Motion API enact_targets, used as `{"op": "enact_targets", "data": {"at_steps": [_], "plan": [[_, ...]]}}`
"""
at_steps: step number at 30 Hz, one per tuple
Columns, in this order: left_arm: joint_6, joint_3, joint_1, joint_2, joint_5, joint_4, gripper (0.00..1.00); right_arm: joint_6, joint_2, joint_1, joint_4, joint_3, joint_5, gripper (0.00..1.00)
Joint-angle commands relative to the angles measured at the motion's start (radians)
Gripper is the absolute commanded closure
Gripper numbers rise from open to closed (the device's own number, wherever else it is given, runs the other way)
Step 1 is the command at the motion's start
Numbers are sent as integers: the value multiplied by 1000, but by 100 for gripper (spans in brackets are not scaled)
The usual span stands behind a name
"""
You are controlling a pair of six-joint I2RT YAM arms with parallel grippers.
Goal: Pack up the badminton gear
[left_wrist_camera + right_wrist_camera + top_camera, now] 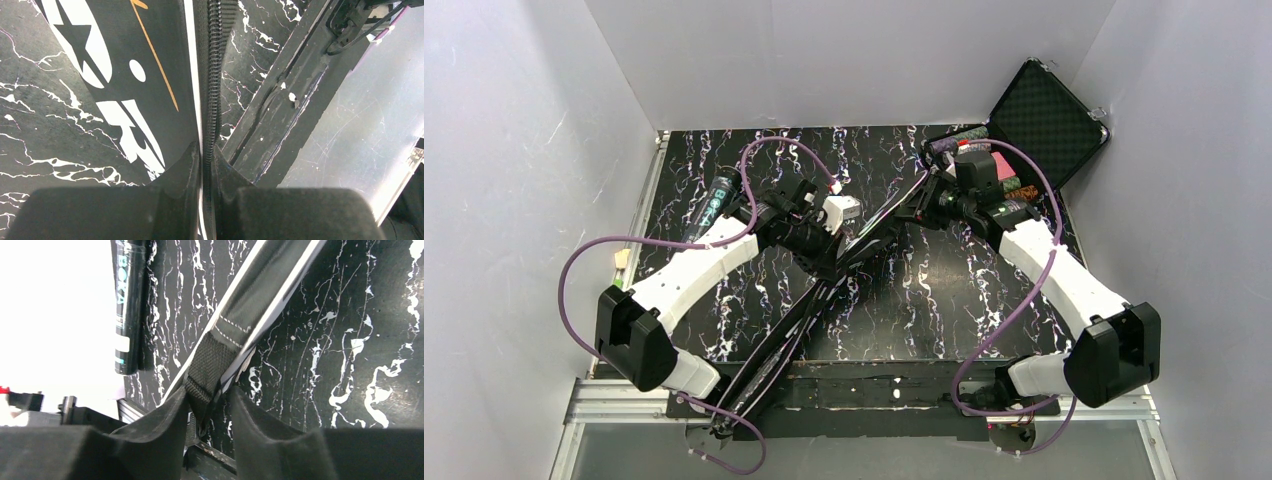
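The long black racket bag (794,320) lies diagonally across the marbled table, from the near edge up toward the right arm. My left gripper (842,252) sits at its middle. In the left wrist view it (205,150) is shut on the bag's zipper edge (214,75), beside the white lettering (125,130). My right gripper (921,200) is at the bag's far end. Its jaws (209,392) stand partly apart around the bag's webbing strap (212,360), which rests against the left finger with a gap to the right one. The black teal-printed tube (714,205) (127,305) lies at the left.
An open black hard case (1046,110) with coloured chips (999,170) stands at the back right, just behind the right wrist. White walls close in on three sides. The metal rail (874,400) runs along the table's near edge.
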Motion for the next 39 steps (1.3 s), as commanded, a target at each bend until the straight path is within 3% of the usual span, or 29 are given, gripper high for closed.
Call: {"op": "enact_targets", "data": {"at_steps": [1, 4, 12, 16, 23, 26, 28, 31, 33, 39], "plan": [[-1, 60, 2, -69, 62, 2, 100, -14, -39, 2, 33, -11, 6, 80], [-5, 49, 1, -63, 36, 14, 100, -23, -56, 1, 23, -13, 10, 91], [-14, 25, 2, -51, -41, 35, 100, -69, -125, -26, -33, -34, -28, 97], [-22, 22, 2, -48, -64, 48, 100, -90, -169, -27, -37, -97, -52, 81], [-33, 27, 3, -35, -64, 41, 100, -81, -234, -33, 1, -194, -92, 76], [-31, 25, 4, -37, -68, 40, 100, -68, -249, -39, 39, -213, -146, 62], [-33, 25, 5, -37, -70, 41, 100, -55, -249, -39, 41, -215, -152, 65], [-36, 29, 4, -37, -65, 42, 100, -62, -224, -39, -7, -196, -104, 81], [-36, 32, 4, -38, -61, 41, 100, -77, -191, -41, -57, -163, -84, 83], [-44, 25, 4, -36, -64, 45, 100, -49, -243, -40, -31, -85, -120, 53]]}}
